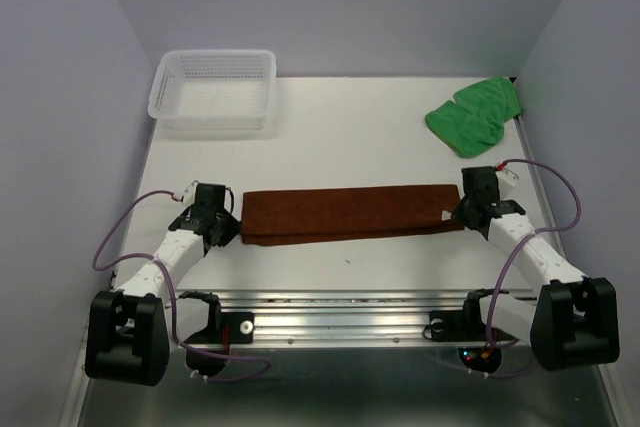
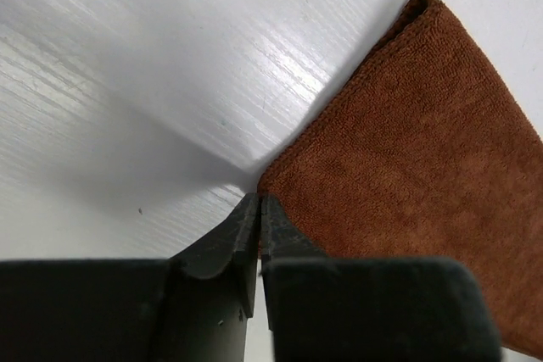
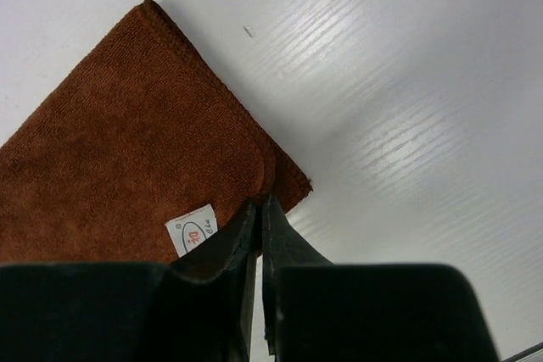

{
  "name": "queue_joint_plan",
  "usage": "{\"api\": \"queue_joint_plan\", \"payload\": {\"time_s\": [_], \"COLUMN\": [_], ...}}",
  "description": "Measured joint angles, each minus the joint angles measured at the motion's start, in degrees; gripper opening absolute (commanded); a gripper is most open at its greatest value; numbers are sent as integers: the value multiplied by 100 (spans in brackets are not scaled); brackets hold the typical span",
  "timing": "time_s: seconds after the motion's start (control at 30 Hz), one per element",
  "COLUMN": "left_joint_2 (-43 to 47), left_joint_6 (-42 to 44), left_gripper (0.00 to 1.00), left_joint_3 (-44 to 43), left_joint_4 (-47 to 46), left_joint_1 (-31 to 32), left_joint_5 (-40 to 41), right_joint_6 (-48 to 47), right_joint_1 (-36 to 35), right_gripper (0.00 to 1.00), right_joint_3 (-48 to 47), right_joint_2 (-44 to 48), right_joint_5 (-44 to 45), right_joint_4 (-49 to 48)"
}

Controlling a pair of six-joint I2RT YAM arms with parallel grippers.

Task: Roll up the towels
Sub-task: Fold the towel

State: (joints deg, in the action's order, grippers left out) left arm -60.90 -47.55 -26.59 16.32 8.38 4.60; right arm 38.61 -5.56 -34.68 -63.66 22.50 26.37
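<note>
A brown towel (image 1: 345,212) lies folded into a long strip across the middle of the table. My left gripper (image 1: 230,229) is at its left end. In the left wrist view the gripper (image 2: 259,201) is shut, its tips pinching the towel's (image 2: 424,150) near corner. My right gripper (image 1: 458,215) is at the right end. In the right wrist view it (image 3: 259,206) is shut on the towel's (image 3: 127,142) near corner, beside a white label (image 3: 191,231). A crumpled green towel (image 1: 475,117) lies at the far right.
A white mesh basket (image 1: 213,89) stands at the far left corner. White walls close in the table on the left, back and right. A metal rail (image 1: 340,312) runs along the near edge between the arm bases.
</note>
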Motion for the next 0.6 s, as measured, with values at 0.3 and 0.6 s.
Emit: {"api": "queue_joint_plan", "payload": {"time_s": [0.3,0.6], "left_joint_2": [79,824], "left_joint_6": [-61,-164], "left_gripper": [76,99], "left_joint_3": [0,-50], "left_joint_4": [31,461], "left_joint_1": [28,57], "left_joint_5": [-83,-146], "right_joint_6": [103,175], "right_joint_1": [0,0], "right_gripper": [54,100], "right_joint_3": [101,129], "right_joint_2": [-131,57], "right_joint_5": [92,166], "right_joint_4": [22,105]}}
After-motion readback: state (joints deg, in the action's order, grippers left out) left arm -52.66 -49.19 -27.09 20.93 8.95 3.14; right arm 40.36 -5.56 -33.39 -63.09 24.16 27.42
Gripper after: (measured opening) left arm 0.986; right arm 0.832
